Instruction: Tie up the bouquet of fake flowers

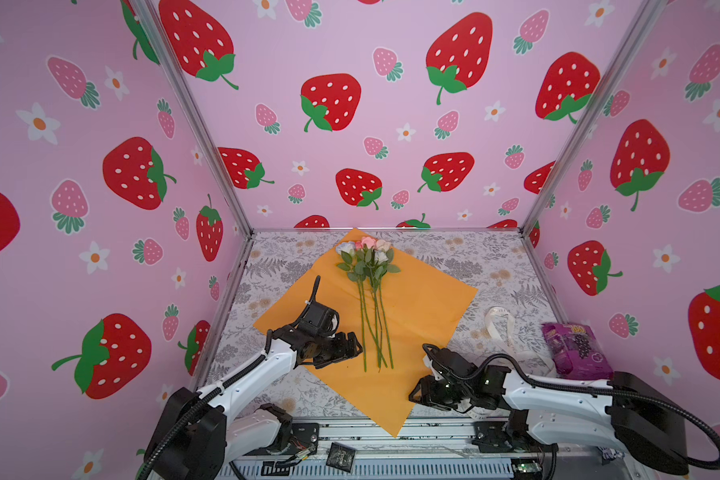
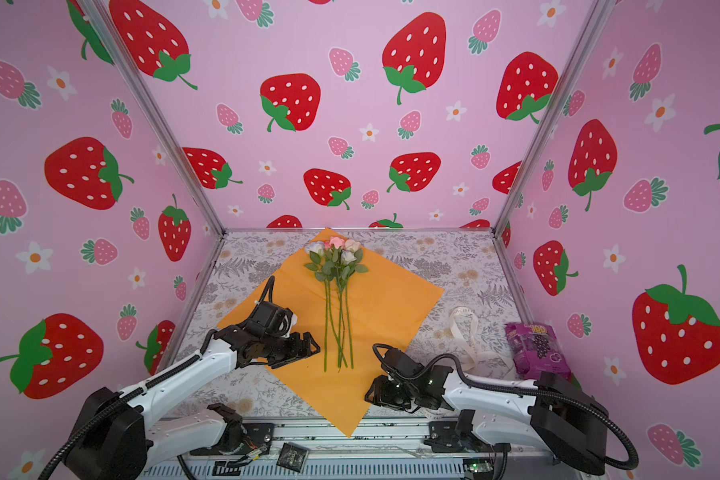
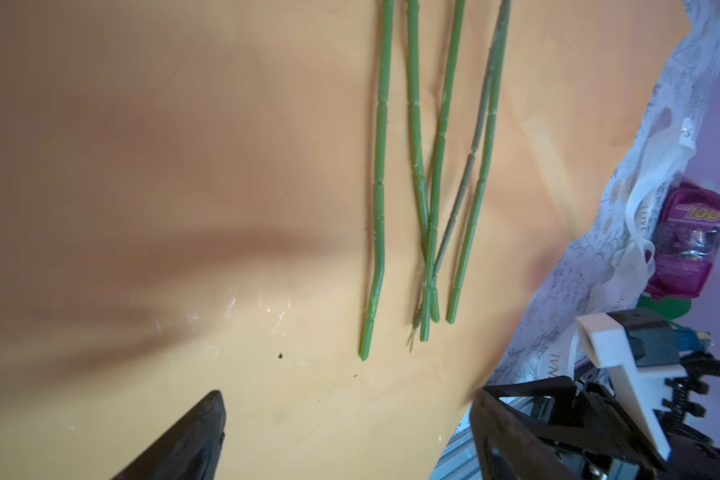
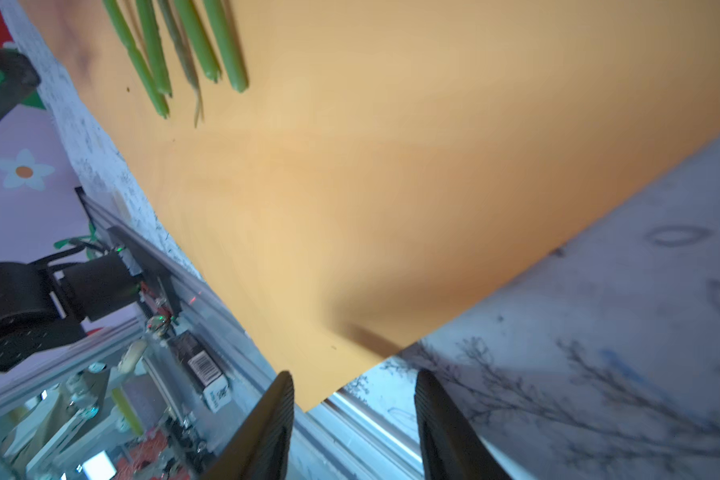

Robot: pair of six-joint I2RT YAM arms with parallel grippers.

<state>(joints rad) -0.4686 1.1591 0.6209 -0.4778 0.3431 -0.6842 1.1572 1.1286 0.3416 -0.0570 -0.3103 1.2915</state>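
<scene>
While the bouquet (image 1: 368, 270) lies loose on an orange sheet (image 1: 429, 299) spread over the surface (image 1: 495, 266), blooms farthest from the arms, both claws stand apart and empty: the left claw (image 1: 356, 347) gapes wide just beside the stem ends (image 3: 429, 291), the right claw (image 4: 354, 376) hovers at the sheet's near corner. Wrapping looks to be the step in hand; done well, the right claw pinches only the paper edge and folds it slowly over the stems, the left pinning them so none rolls away. A ribbon (image 1: 501, 328) lies to the right
</scene>
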